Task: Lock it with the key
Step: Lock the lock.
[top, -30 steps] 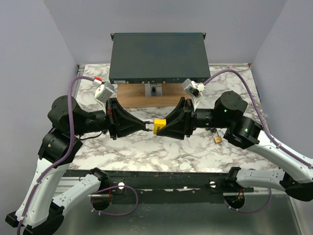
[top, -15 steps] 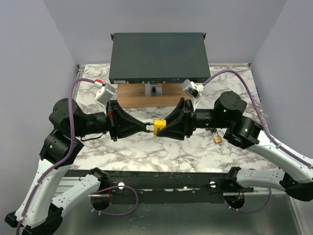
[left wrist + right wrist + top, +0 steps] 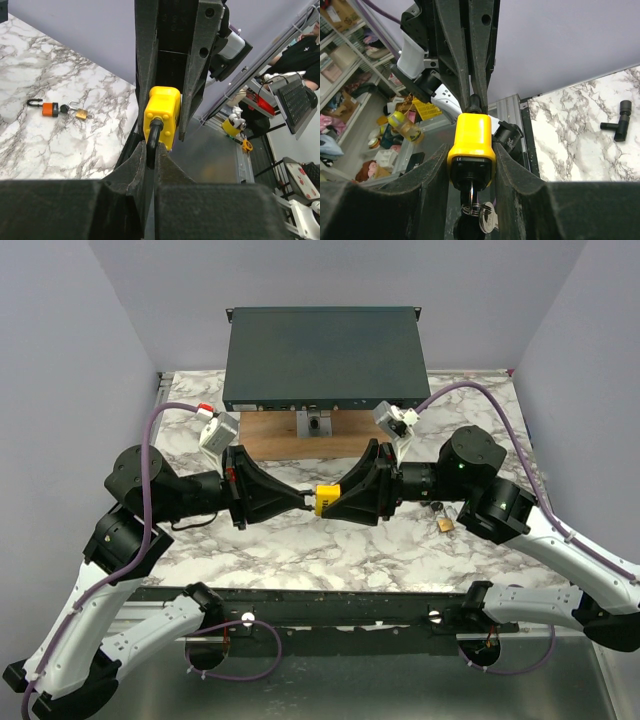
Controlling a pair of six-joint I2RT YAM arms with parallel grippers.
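Note:
The yellow-bodied padlock [image 3: 325,496] hangs in mid-air between both grippers, above the marble table [image 3: 300,540]. My left gripper [image 3: 305,497] is shut on its black shackle [image 3: 151,142]. My right gripper [image 3: 332,498] is shut on its yellow body [image 3: 471,137]. A dark key sits in its keyhole, with a ring and a silver key [image 3: 487,222] hanging below. The orange padlock [image 3: 50,109] lies on the table next to the small brass padlock [image 3: 81,114], apart from both grippers.
A black rack unit [image 3: 320,355] stands at the back, with a wooden board [image 3: 270,435] and a metal bracket [image 3: 316,423] in front of it. The brass padlock [image 3: 445,525] lies under the right arm. A black T-shaped part [image 3: 620,120] lies on the marble.
The left arm's elbow and wrist have shifted slightly right and down. The yellow padlock stays held between both grippers in about the same place.

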